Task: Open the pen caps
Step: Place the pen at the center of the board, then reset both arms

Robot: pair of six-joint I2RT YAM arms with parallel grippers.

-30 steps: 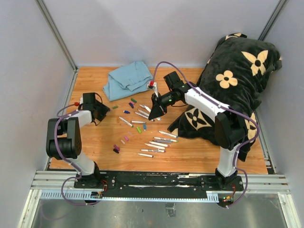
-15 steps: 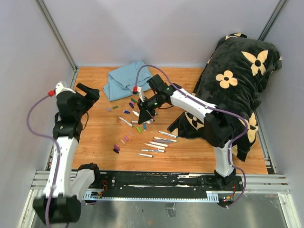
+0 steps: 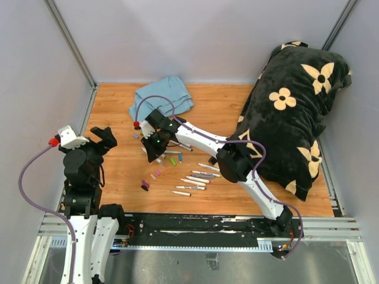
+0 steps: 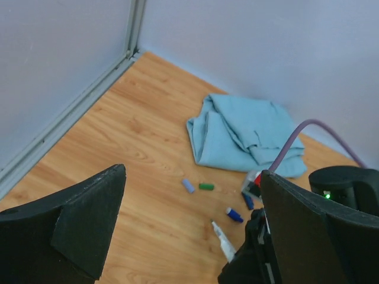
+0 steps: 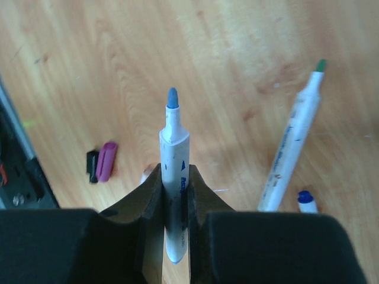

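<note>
The right gripper [image 5: 176,183] pinches an uncapped marker [image 5: 174,139], its blue tip bare, above the wooden table [image 5: 89,59]. The left gripper [image 4: 190,177] hangs raised near the left wall, jaws spread wide with nothing between them. The pen caps [image 4: 206,186] lie loose on the table, some just in front of a blue cloth [image 4: 243,136], and a pink one [image 5: 106,161] lies near the held marker.
</note>
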